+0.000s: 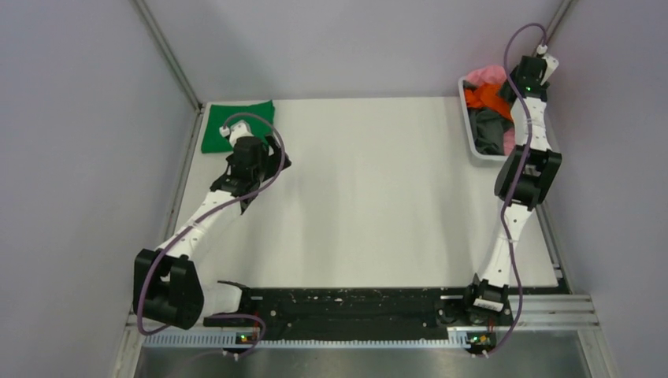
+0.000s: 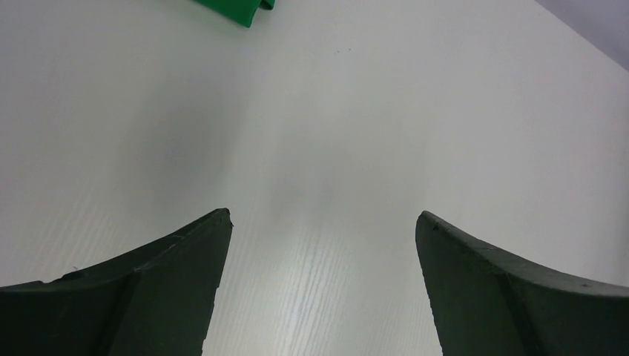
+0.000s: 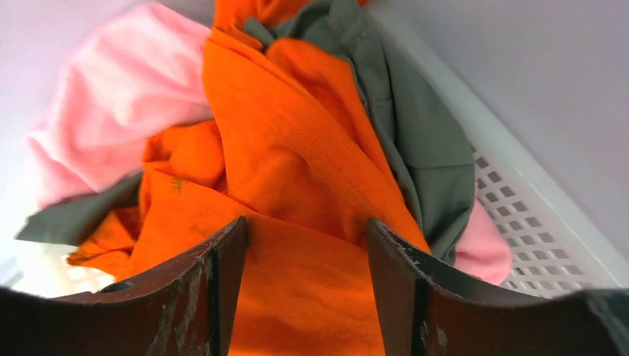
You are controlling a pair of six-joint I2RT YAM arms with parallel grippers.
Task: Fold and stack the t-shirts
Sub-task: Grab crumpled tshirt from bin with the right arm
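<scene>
A folded green t-shirt (image 1: 236, 124) lies at the table's far left corner; its edge shows in the left wrist view (image 2: 237, 9). My left gripper (image 1: 264, 179) (image 2: 323, 219) is open and empty well above the bare table, near side of the green shirt. An orange t-shirt (image 1: 484, 96) (image 3: 297, 170), a pink one (image 1: 484, 75) (image 3: 126, 89) and a dark grey one (image 1: 488, 130) (image 3: 423, 141) lie crumpled in the basket. My right gripper (image 1: 516, 88) (image 3: 306, 222) is down in the basket, its jaws open on either side of a fold of orange cloth.
The white plastic basket (image 1: 473, 146) (image 3: 534, 215) stands at the table's far right edge, against the wall. Grey walls close in the table on the left, back and right. The white tabletop (image 1: 370, 197) stretches between the arms.
</scene>
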